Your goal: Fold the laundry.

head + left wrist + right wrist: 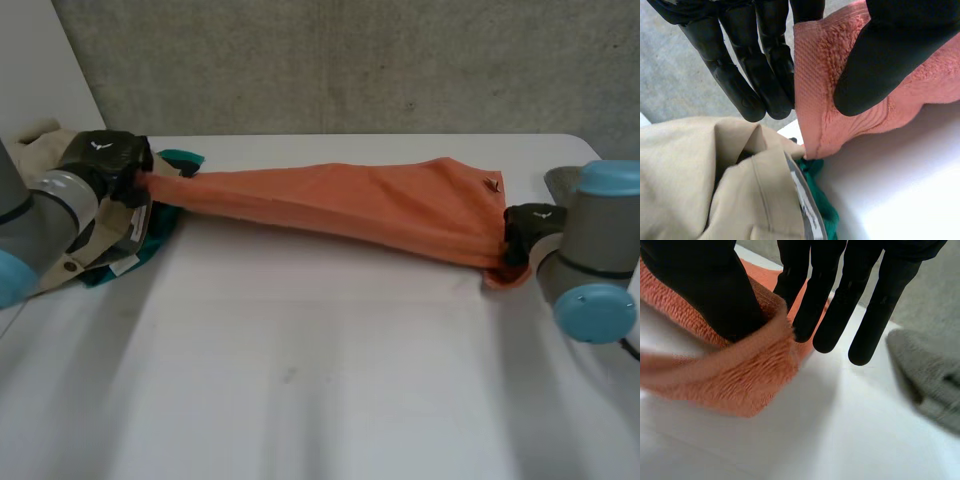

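The orange towel (350, 205) is stretching taut between the two hands over the white desk (300, 380). The left hand (105, 158) is pinching the towel's left end between thumb and fingers. The right hand (525, 228) is clamping the towel's right end the same way. A beige garment (690, 175) and a teal cloth (825, 200) are lying heaped beneath the towel's left end. A grey cloth (930, 375) is lying just beyond the towel's right end.
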Tool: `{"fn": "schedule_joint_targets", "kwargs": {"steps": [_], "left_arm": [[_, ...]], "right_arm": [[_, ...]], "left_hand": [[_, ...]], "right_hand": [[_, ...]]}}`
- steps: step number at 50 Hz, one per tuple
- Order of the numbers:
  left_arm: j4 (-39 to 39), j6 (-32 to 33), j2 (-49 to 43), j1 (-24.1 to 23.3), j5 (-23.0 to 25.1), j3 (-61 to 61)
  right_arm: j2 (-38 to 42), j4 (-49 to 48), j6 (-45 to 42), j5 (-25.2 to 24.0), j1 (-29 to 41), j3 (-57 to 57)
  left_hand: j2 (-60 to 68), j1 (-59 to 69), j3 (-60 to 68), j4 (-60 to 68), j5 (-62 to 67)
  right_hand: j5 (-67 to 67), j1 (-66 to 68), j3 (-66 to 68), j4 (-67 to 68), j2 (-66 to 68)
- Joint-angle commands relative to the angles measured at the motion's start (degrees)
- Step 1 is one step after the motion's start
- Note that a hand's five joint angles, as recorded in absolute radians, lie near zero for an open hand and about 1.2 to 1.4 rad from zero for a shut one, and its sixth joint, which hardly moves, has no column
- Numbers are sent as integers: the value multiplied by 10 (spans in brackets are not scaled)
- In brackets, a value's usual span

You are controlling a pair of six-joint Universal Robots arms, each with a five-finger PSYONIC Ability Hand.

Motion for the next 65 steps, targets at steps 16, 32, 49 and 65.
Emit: {"fn": "schedule_joint_targets", "kwargs": {"steps": [16, 32, 49, 65], "left_arm": [[-334, 328, 39, 16, -9, -141], [-80, 91, -76, -46, -46, 346], [56, -18, -80, -27, -95, 314], [55, 46, -142, -8, -86, 103]], "right_arm": [[-157, 480, -620, -173, -138, 89], [-81, 86, -325, -157, -65, -291], [-102, -50, -128, -234, -73, -245], [45, 10, -137, -273, -72, -123]], "left_hand": [[114, 134, 119, 115, 135], [114, 134, 119, 115, 135], [114, 134, 119, 115, 135], [114, 134, 119, 115, 135]], "right_hand": [[142, 161, 122, 117, 128], [142, 161, 122, 117, 128], [142, 161, 122, 117, 128], [142, 161, 122, 117, 128]]}}
